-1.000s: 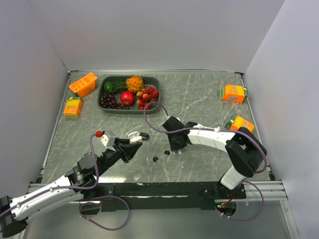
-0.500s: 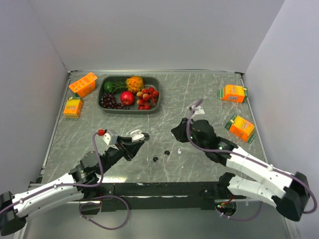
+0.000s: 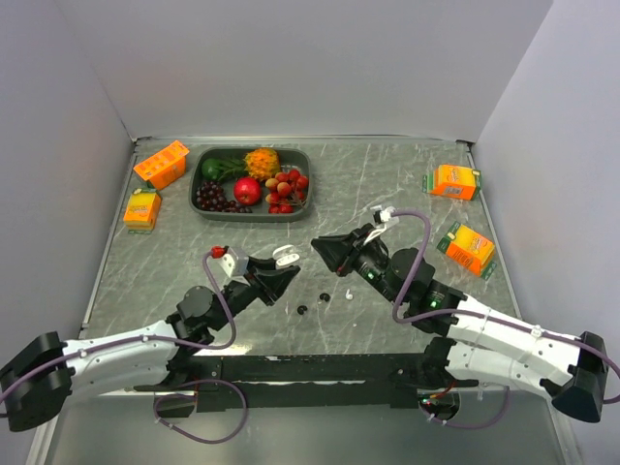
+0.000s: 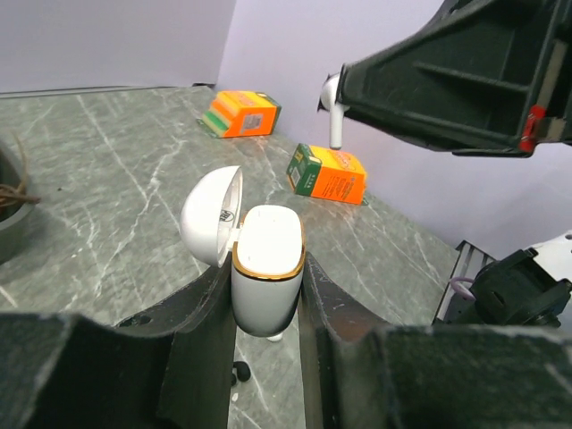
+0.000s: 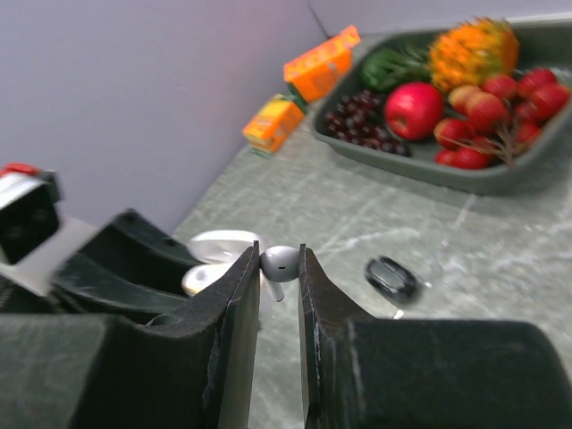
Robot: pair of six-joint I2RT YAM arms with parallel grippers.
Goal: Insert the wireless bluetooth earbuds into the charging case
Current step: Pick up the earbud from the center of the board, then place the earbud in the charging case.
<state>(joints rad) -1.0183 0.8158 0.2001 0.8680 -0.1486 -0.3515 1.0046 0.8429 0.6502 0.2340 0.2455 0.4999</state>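
My left gripper is shut on the white charging case, which has a gold rim. It holds the case above the table with its lid open. My right gripper is shut on a white earbud, stem down, lifted just right of the case. That earbud also shows in the left wrist view, above and behind the case. Another white earbud and two black earbuds lie on the table between the arms.
A dark tray of fruit stands at the back left, with orange boxes beside it. Two more orange boxes lie at the right. A small black oval object lies on the table, blurred.
My right gripper has come up off the table with the white earbud and moved left toward the case. My left gripper has carried the open case to the right.
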